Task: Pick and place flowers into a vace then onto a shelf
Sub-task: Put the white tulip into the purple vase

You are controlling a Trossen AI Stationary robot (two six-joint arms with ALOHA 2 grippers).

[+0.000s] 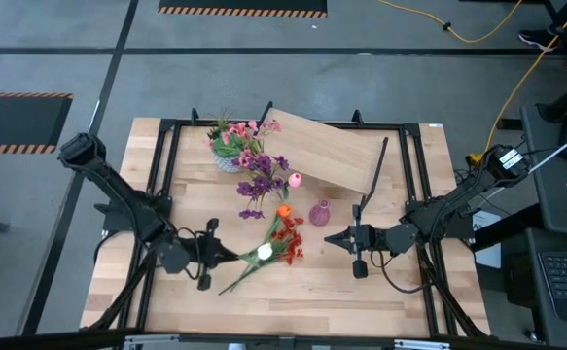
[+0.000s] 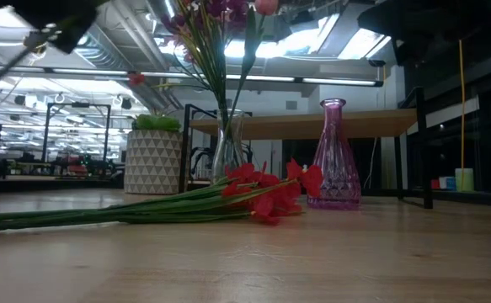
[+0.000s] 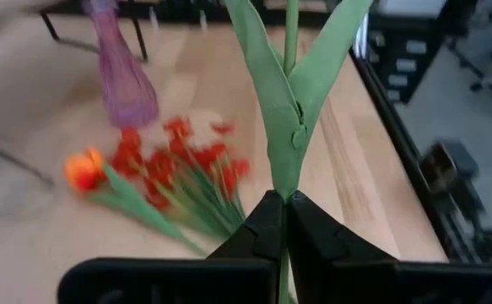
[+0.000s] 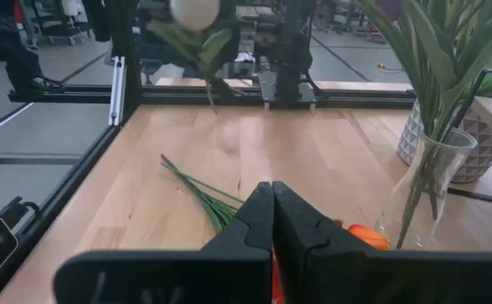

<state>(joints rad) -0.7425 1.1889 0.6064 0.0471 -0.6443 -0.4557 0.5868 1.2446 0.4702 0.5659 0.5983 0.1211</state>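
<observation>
My left gripper (image 1: 236, 255) is shut on a white flower (image 1: 264, 251), whose bloom (image 4: 195, 13) is up in the air over the table's middle. A red-orange bunch (image 1: 288, 243) and an orange bloom (image 1: 283, 211) lie flat on the table, stems pointing to the near left. A clear vase (image 2: 228, 147) holds purple and pink flowers (image 1: 259, 180). An empty pink glass vase (image 1: 319, 212) stands upright beside it. The shelf (image 1: 327, 151) stands at the far side. My right gripper (image 1: 330, 238) hovers shut just right of the red bunch, holding nothing. My left gripper pinches the white flower's green stem (image 3: 286, 190) between its two fingers, just below a pair of long leaves. The fingers come from the table's left, slanting a little downward. The stem runs on past the fingertips, and the flower is lifted clear of the table.
A green plant in a white patterned pot (image 1: 230, 156) stands at the far left of the flowers, next to the clear vase. A black frame (image 1: 166, 175) runs around the tabletop. Bare wood (image 1: 361, 301) lies along the near edge.
</observation>
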